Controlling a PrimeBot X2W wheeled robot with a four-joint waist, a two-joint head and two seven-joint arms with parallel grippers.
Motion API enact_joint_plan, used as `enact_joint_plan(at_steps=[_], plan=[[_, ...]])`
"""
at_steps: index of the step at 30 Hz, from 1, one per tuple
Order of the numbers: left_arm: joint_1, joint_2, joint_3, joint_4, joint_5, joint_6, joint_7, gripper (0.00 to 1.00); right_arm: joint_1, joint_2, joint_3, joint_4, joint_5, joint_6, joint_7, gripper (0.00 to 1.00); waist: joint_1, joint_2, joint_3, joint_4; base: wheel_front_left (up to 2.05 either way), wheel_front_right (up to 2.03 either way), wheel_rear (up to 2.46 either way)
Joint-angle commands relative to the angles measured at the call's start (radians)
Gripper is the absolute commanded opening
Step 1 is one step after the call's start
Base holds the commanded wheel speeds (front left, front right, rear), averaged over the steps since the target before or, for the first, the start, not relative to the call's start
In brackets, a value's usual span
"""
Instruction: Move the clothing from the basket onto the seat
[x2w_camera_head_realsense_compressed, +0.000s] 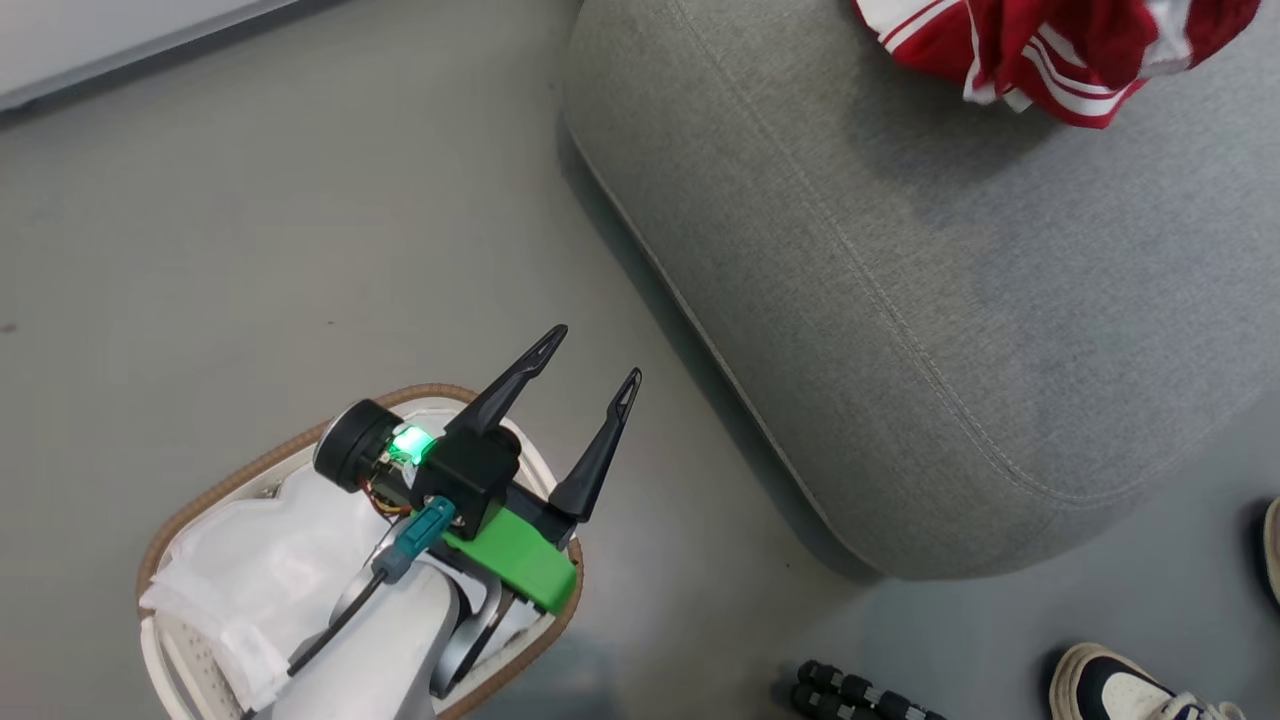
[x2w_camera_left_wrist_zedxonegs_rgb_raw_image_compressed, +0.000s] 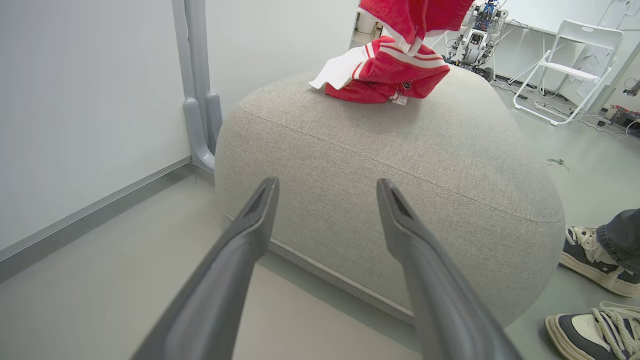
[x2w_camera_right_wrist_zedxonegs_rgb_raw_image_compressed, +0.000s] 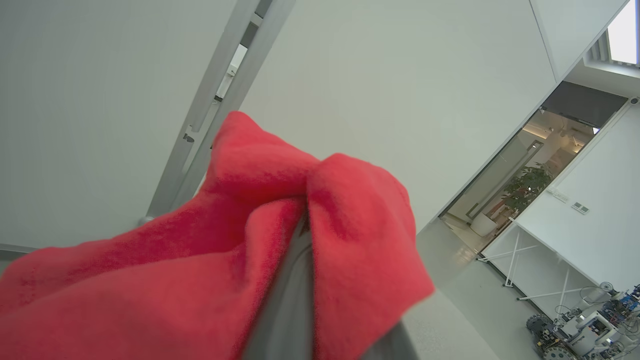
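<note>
A red jersey with white stripes (x2w_camera_head_realsense_compressed: 1060, 50) lies crumpled on the far top of the grey sofa (x2w_camera_head_realsense_compressed: 950, 300). In the left wrist view that jersey (x2w_camera_left_wrist_zedxonegs_rgb_raw_image_compressed: 390, 75) rests on the sofa (x2w_camera_left_wrist_zedxonegs_rgb_raw_image_compressed: 400, 160), and a second red garment (x2w_camera_left_wrist_zedxonegs_rgb_raw_image_compressed: 415, 15) hangs just above it. My right gripper (x2w_camera_right_wrist_zedxonegs_rgb_raw_image_compressed: 302, 220) is shut on that red garment (x2w_camera_right_wrist_zedxonegs_rgb_raw_image_compressed: 225, 260), which folds around its fingers. My left gripper (x2w_camera_head_realsense_compressed: 597, 352) hovers open and holding nothing over the far right rim of the basket (x2w_camera_head_realsense_compressed: 205, 497). Its fingers (x2w_camera_left_wrist_zedxonegs_rgb_raw_image_compressed: 250, 235) point toward the sofa. White liner (x2w_camera_head_realsense_compressed: 270, 560) shows inside the basket.
A person's shoes (x2w_camera_head_realsense_compressed: 1120, 690) stand on the floor by the sofa's near right corner, and show again as shoes (x2w_camera_left_wrist_zedxonegs_rgb_raw_image_compressed: 595, 260) in the left wrist view. A black jointed object (x2w_camera_head_realsense_compressed: 850, 695) lies beside them. A grey post (x2w_camera_left_wrist_zedxonegs_rgb_raw_image_compressed: 197, 90) and wall stand left of the sofa, a white folding chair (x2w_camera_left_wrist_zedxonegs_rgb_raw_image_compressed: 575, 65) beyond.
</note>
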Motion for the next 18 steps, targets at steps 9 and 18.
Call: enact_joint_plan(at_steps=[9, 18], plan=[[-0.074, 0.051, -0.021, -0.042, 0.008, -0.003, 0.020, 1.00, -0.165, -0.095, -0.184, 0.202, -0.080, -0.001, 0.028, 0.00, -0.0001, -0.0001, 0.187, 0.126, 0.00, 0.00, 0.00], [-0.104, 0.081, -0.001, -0.062, 0.003, 0.007, 0.023, 1.00, -0.134, -0.004, -0.315, 0.315, -0.125, -0.001, -0.020, 0.00, -0.0001, -0.0001, 0.284, 0.168, 0.00, 0.00, 0.00]])
